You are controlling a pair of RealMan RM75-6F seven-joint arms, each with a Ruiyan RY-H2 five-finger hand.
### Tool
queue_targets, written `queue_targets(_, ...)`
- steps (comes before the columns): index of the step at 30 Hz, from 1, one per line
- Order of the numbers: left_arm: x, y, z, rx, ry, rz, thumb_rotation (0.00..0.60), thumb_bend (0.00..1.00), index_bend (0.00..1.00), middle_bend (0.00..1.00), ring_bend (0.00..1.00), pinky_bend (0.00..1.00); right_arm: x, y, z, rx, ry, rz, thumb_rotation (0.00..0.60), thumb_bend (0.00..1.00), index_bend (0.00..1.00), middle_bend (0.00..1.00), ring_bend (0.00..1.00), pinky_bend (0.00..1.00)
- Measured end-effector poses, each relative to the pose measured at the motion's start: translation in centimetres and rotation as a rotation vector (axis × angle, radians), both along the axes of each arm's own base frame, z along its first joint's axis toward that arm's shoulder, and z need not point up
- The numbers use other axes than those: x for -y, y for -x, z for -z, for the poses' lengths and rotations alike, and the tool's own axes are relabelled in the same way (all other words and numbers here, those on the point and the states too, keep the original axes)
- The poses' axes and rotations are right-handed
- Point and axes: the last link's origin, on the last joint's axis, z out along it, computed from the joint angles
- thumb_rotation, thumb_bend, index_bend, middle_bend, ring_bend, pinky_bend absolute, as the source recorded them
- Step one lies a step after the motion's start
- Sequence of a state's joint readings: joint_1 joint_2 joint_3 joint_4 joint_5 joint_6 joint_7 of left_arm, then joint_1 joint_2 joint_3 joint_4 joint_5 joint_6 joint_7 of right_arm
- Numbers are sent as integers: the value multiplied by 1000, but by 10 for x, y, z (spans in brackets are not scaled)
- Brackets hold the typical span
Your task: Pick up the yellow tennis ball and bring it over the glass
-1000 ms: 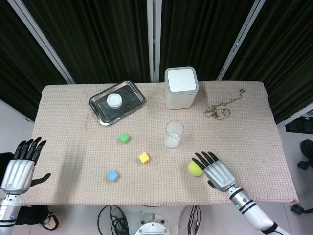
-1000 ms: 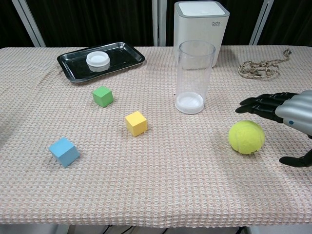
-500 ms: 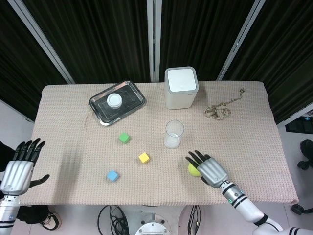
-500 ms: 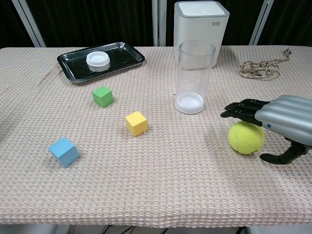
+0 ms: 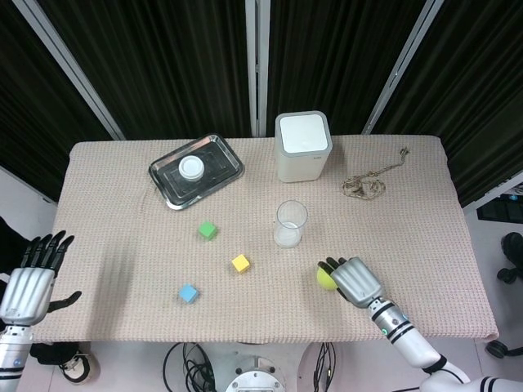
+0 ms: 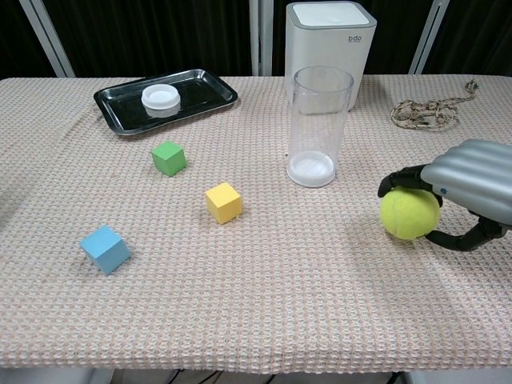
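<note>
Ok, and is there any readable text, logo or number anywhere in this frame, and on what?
"bdo", or close to it: small dark print near the top of the front of the white bin, chest view; the letters are tiny, so the reading is unsure.
No print shows on the glass, tray, cubes or tennis ball.

Your right hand [image 6: 468,192] has a ribbed silver back and black fingers [image 6: 400,178]; behind it, a silver wrist with black bands. Your left hand [image 5: 29,282] looks alike

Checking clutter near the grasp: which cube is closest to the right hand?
The yellow cube; the green cube and blue cube lie farther from the right hand.
</note>
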State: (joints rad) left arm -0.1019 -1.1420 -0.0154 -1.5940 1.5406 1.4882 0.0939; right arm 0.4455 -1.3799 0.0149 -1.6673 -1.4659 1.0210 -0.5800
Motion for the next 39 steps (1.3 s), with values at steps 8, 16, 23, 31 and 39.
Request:
queue_targets(8,1,1,1,-1,5,-1,600,0,57,0,0,0,23,-33,-58,195,175,-68,600,441,589,505,492,697)
queue_targets(16,3,0,-1,-9,4,0,600,0,57,0,0,0,55,-79,-91,289,229,-125,600,476,593,485,493,691)
queue_targets(23,3,1,-2,-5,0,7,600,0,57,0,0,0,89,-105,-82,230,208,-94,600,460,581,452,482,645)
queue_targets(31,5,1,-4,-3,-2,10,600,0,57,0,0,0,106,-117,-51,166,167,-81,600,435,434,361,402,582)
queue_targets(39,3,6,-7,1,-9,1,600,0,57,0,0,0,108,-121,-42,184,123,-77,600,196,56,141,74,352)
